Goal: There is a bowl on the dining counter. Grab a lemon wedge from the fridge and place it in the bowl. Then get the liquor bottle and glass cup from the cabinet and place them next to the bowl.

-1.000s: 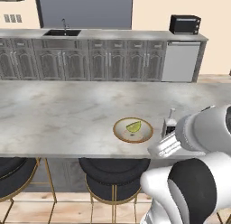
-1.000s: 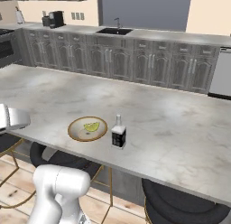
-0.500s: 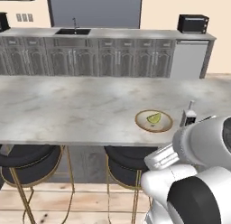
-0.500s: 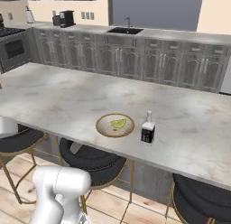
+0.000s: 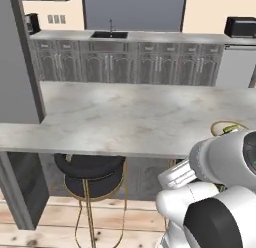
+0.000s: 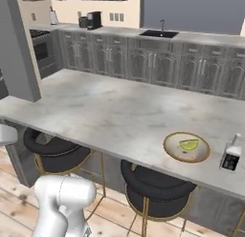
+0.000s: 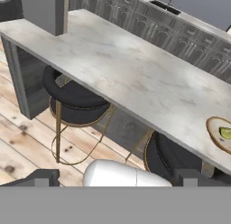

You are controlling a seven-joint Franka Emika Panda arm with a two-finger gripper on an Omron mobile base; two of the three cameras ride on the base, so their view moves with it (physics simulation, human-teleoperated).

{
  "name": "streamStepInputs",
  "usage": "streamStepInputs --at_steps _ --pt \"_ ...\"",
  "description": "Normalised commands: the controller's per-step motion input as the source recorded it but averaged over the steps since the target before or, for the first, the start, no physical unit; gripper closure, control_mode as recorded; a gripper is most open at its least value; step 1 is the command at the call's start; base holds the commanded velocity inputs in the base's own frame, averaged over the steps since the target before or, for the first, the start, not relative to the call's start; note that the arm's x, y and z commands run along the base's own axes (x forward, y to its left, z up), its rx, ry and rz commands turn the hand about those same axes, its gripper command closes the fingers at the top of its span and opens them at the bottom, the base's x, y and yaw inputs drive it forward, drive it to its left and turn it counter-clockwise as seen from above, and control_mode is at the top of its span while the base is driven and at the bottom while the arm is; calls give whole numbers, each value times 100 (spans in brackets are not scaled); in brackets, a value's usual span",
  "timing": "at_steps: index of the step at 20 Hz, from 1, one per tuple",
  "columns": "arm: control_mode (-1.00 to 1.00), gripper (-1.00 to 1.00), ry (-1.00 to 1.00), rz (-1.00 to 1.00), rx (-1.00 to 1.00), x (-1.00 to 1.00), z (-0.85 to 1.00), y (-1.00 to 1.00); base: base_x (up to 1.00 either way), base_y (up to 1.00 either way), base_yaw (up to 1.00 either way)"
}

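Observation:
The bowl [image 6: 168,142], tan-rimmed, sits on the dining counter [image 6: 105,109] near its front edge, with the lemon wedge [image 6: 189,145] lying inside it. Just right of the bowl stands the liquor bottle [image 6: 231,155], upright. In the left base view the bowl [image 5: 218,126] and lemon wedge [image 5: 230,128] peek out behind my arm. The hand view has the bowl [image 7: 214,131] and wedge [image 7: 226,133] at its right edge. My gripper [image 7: 117,178] is open and holds nothing, well off the counter over the floor side. The glass cup and the fridge are out of view.
Black round stools [image 6: 53,148] [image 6: 158,185] stand under the counter's front edge. A tall grey column [image 6: 19,47] rises at the counter's left end. Behind runs a darker counter with a sink [image 5: 109,35], a coffee machine [image 6: 93,20] and a microwave [image 5: 240,27].
The whole picture has shifted: the base has driven left along the counter, so bowl and bottle now lie further right in the views. The gripper stays open.

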Motion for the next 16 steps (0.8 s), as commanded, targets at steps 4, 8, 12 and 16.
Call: streamStepInputs --at_steps 4,8,12,16 --pt "100 -100 0 0 0 0 0 0 29 100 0" --pt "100 -100 0 0 0 0 0 0 35 100 0" --pt "100 -100 0 0 0 0 0 0 30 100 0" --pt "100 -100 0 0 0 0 0 0 29 100 -2"
